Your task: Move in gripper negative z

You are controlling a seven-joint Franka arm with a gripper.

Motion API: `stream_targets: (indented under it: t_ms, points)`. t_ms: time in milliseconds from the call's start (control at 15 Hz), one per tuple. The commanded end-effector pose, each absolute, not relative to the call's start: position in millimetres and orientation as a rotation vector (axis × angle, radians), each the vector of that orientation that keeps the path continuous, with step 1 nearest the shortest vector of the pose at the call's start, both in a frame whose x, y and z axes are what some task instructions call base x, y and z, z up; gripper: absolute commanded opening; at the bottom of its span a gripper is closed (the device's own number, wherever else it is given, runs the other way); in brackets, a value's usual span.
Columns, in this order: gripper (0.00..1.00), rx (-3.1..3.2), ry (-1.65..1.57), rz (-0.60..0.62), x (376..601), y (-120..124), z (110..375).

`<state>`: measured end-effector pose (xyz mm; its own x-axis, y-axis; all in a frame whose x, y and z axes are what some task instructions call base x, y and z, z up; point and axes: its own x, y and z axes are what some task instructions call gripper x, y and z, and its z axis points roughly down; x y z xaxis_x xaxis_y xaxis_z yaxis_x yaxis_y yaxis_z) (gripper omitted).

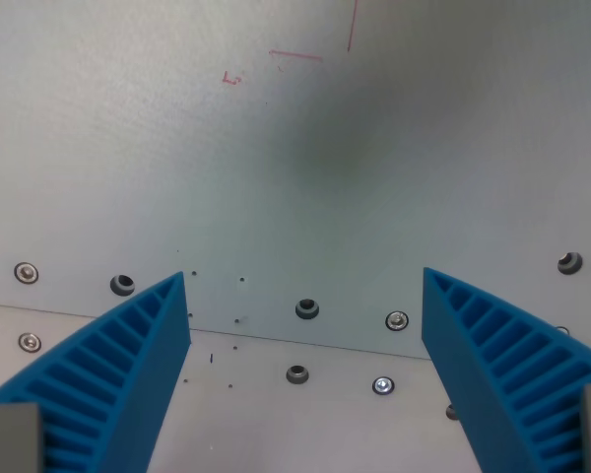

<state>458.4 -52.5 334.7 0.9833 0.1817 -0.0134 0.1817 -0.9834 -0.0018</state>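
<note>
My gripper [305, 284] is open and empty, with its two blue ribbed fingers [128, 360] spread wide at the bottom left and bottom right of the wrist view. Between and beyond them lies a flat grey metal plate [305, 148]. The fingertips hang above the plate near a seam where two panels meet. Nothing is held between the fingers.
Several screws and bolt holes [307, 308] dot the plate along the seam, with more at the right edge [569, 262]. Faint red pen marks [295, 56] sit near the top of the wrist view. A soft shadow lies on the plate's middle.
</note>
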Motion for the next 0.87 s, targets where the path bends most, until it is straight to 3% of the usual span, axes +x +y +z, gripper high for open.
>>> stream_targets:
  t_ms: [67, 867]
  points:
    - [1.0, -3.129, -0.287, 0.011, 458, -53, 343]
    - [1.0, -3.129, -0.287, 0.011, 459, -53, 403]
